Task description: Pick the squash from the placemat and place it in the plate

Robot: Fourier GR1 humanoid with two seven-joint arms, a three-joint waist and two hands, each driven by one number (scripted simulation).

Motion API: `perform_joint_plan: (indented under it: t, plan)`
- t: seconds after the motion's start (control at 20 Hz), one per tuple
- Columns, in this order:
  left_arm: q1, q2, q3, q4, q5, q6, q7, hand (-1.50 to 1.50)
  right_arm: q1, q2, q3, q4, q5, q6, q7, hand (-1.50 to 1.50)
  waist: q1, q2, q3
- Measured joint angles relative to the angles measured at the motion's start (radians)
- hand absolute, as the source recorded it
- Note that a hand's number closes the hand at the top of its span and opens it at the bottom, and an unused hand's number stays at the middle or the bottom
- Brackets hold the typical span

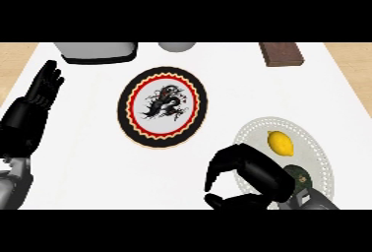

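Here the white worktop carries a dragon-patterned plate at centre and a pale placemat at right, where a lemon and the dark green squash lie. The right robot hand hovers beside the squash, curled, grasping nothing; the left robot hand rests open at the left edge.

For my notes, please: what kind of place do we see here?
Probably a kitchen or dining counter: a decorated plate lies on the white counter, a lemon on a round placemat, and a grey appliance behind.
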Motion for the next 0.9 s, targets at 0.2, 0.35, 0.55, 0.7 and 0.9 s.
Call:
perform_joint_plan:
  t: [0.2, 0.35, 0.55, 0.7, 0.9]
  plan:
    - [0.001, -0.022, 0.005, -0.007, 0.030, -0.019, -0.016, 0.00, 0.228, -0.042, 0.007, 0.025, 0.003, -0.078, -0.268, -1.50, 0.004, 0.013, 0.005]
    - [-0.026, -0.030, 0.010, 0.008, 0.044, -0.038, -0.016, 0.00, 0.337, -0.071, -0.026, 0.064, -0.035, -0.090, -0.476, -1.50, 0.015, 0.018, 0.005]
    - [-0.038, -0.032, 0.024, 0.023, 0.052, -0.071, -0.021, 0.00, 0.427, -0.157, -0.126, 0.022, -0.088, -0.077, -0.642, -1.50, 0.028, 0.019, 0.004]
    - [-0.045, -0.044, 0.022, 0.025, 0.043, -0.077, -0.017, 0.00, 0.471, -0.224, -0.192, -0.059, -0.074, -0.096, -0.639, -1.50, 0.032, 0.019, 0.003]
    - [-0.042, -0.052, 0.023, 0.033, 0.029, -0.074, -0.034, 0.00, 0.496, -0.353, -0.278, -0.131, -0.008, -0.123, -0.535, -1.50, 0.028, 0.017, 0.001]
